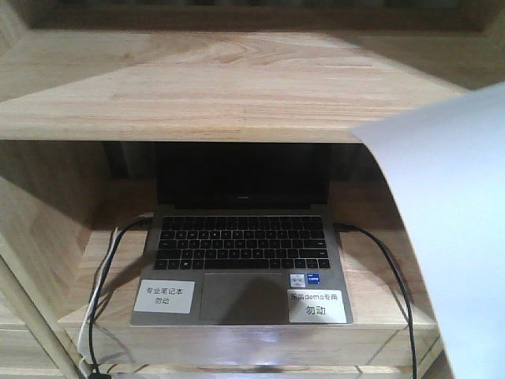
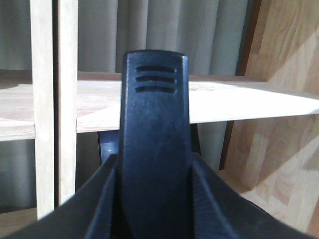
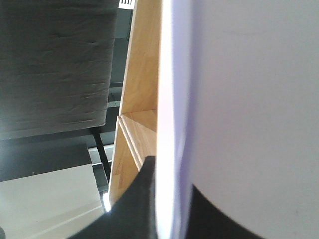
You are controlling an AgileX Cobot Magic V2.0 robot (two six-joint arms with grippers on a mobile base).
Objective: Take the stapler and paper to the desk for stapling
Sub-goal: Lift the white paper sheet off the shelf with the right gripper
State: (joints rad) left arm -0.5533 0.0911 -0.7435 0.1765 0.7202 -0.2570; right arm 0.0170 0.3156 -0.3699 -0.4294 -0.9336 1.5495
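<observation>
The black stapler (image 2: 154, 134) fills the middle of the left wrist view, one end up, with three short grooves near its top. My left gripper (image 2: 155, 199) is shut on the stapler, one dark finger (image 2: 84, 209) pressed to each side. The white paper (image 3: 249, 99) runs edge-on through the right wrist view, and my right gripper (image 3: 172, 199) is shut on its lower edge. In the front view the paper (image 1: 458, 229) hangs curved at the right side; neither gripper shows there. The desk is out of view.
A pale wood shelving unit (image 1: 197, 87) faces me. An open laptop (image 1: 241, 260) with two white labels sits in its lower bay, with cables (image 1: 102, 276) on both sides. The left wrist view shows a shelf board (image 2: 239, 102) and upright slats (image 2: 42, 99).
</observation>
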